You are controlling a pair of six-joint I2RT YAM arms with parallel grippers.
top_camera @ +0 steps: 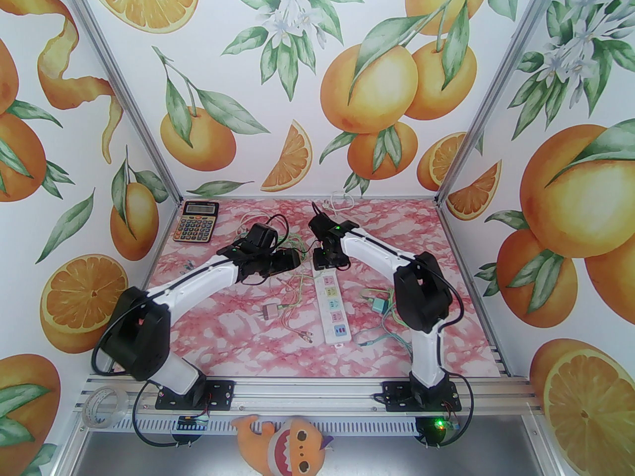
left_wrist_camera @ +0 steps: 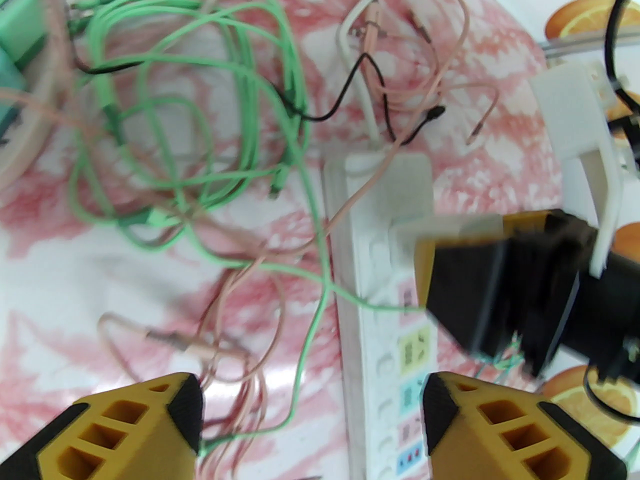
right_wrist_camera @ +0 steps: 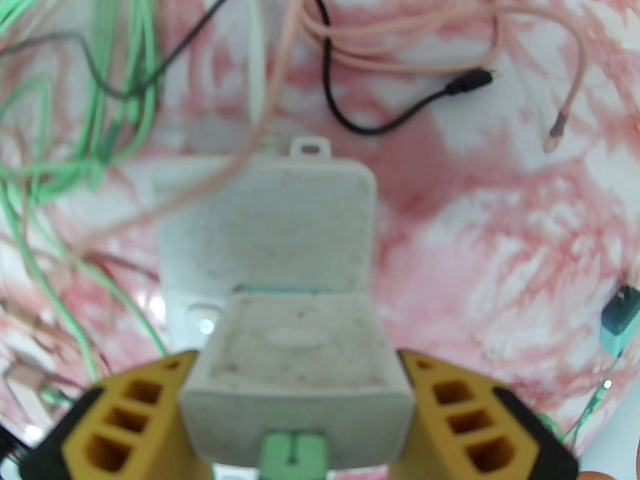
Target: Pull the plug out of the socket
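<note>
A white power strip, the socket (top_camera: 333, 310), lies lengthwise in the middle of the pink marble table. A white cube plug (right_wrist_camera: 300, 348) sits in its far end, a green connector in the plug's near face. My right gripper (right_wrist_camera: 300, 383) is shut on the plug, one yellow finger (right_wrist_camera: 165, 398) pressed to each side; from above it (top_camera: 325, 261) stands over the strip's far end. My left gripper (left_wrist_camera: 312, 398) is open, low over the socket (left_wrist_camera: 372, 328), which lies between the jaws close to the right finger (left_wrist_camera: 450, 418). From above, this gripper (top_camera: 297, 261) reaches in from the left.
Green and pink cables (top_camera: 292, 285) tangle left of the strip, with a loose pink plug (top_camera: 270, 311). A teal plug with cable (top_camera: 379, 306) lies to the right. A calculator (top_camera: 196, 222) rests at the back left. Walls close three sides.
</note>
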